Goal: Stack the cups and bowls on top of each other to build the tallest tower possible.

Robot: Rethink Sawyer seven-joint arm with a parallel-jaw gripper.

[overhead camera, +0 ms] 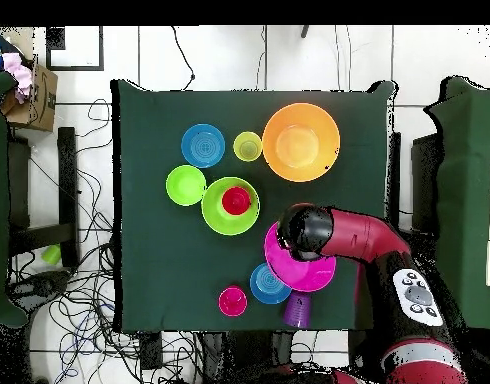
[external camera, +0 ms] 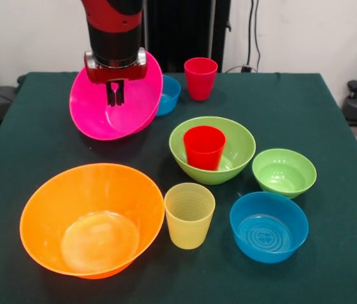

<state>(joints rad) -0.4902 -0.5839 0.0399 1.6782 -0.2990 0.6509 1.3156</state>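
Dark green bench (external camera: 330,114). End effector (external camera: 115,95) over pink bowl (external camera: 102,117), bowl tilted at 10 o'clock. Red cup (external camera: 204,147) sits in green bowl (external camera: 238,149).

One cup (external camera: 204,147) stood inside a bowl (external camera: 235,158) at frame centre; my tool (external camera: 116,95) was over another bowl (external camera: 102,107) tilted at upper left.

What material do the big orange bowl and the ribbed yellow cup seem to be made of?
The big orange bowl looks like translucent glossy plastic: light glows through its wall and a pale sheen lies on its bottom. The ribbed yellow cup likely is the same plastic; its fine ribs show through the wall.
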